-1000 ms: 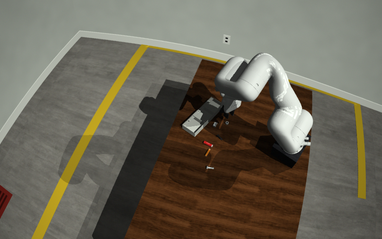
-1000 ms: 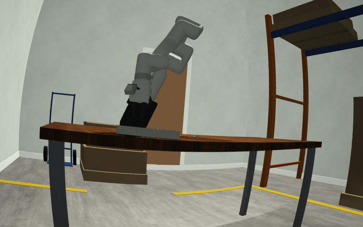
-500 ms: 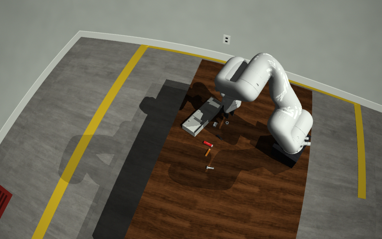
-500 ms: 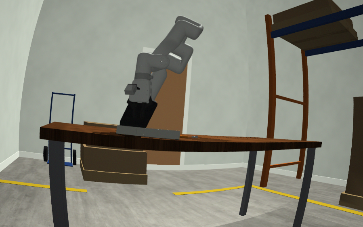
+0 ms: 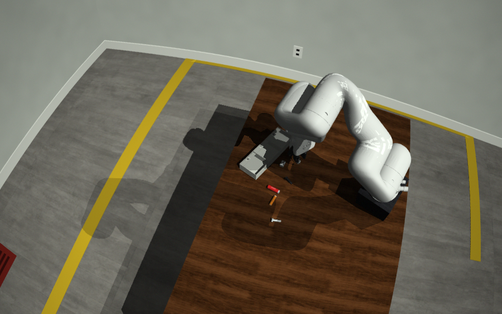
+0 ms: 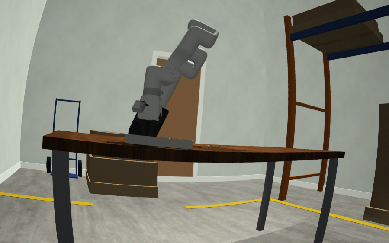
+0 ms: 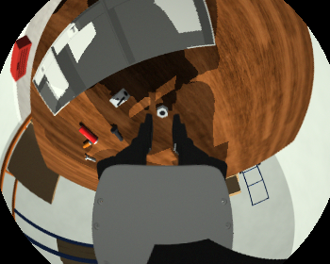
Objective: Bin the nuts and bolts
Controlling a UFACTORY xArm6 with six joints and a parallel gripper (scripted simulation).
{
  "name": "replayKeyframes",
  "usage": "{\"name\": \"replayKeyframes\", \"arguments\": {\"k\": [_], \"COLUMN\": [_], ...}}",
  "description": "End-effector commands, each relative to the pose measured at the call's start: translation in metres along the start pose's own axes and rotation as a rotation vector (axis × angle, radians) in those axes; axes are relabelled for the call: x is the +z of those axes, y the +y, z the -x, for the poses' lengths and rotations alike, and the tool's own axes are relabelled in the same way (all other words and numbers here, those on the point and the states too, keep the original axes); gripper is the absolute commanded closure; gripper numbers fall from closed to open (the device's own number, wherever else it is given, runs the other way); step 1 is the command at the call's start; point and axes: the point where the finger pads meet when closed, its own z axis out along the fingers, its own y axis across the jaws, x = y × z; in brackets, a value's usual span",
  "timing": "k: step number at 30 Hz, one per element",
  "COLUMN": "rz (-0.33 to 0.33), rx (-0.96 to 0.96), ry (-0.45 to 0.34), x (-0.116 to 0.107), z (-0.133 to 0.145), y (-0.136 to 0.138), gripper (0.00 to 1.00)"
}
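Nut (image 7: pixel 161 111) lay at twelve o'clock of my part-open, empty jaws; I judged centring before closing wise.

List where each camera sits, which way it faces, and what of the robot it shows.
Top: high overhead, looking down on the table, the white arm and the bin.
Exterior: low off the table's edge, looking across at the arm and bin.
Wrist: behind the gripper, looking past partly open, empty jaws at a nut.
Shared: the bin.
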Motion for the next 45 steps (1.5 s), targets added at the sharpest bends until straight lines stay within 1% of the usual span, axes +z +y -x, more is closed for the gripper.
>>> {"name": "replayKeyframes", "arguments": {"k": [1, 5, 13, 25, 26, 45], "rz": [-0.003, -0.003, -0.003, -0.003, -0.003, -0.003], "rx": [-0.001, -0.001, -0.001, -0.001, -0.001, -0.001], "ry": [0.007, 0.007, 0.007, 0.007, 0.007, 0.007], "x": [0.012, 0.012, 0.023, 0.024, 0.024, 0.024], "z": [-0.003, -0.003, -0.003, -0.003, -0.003, -0.003], "y": [-0.001, -0.001, -0.001, -0.001, -0.001, -0.001], "gripper": [0.7, 0.7, 0.7, 0.7, 1.0, 1.0]}}
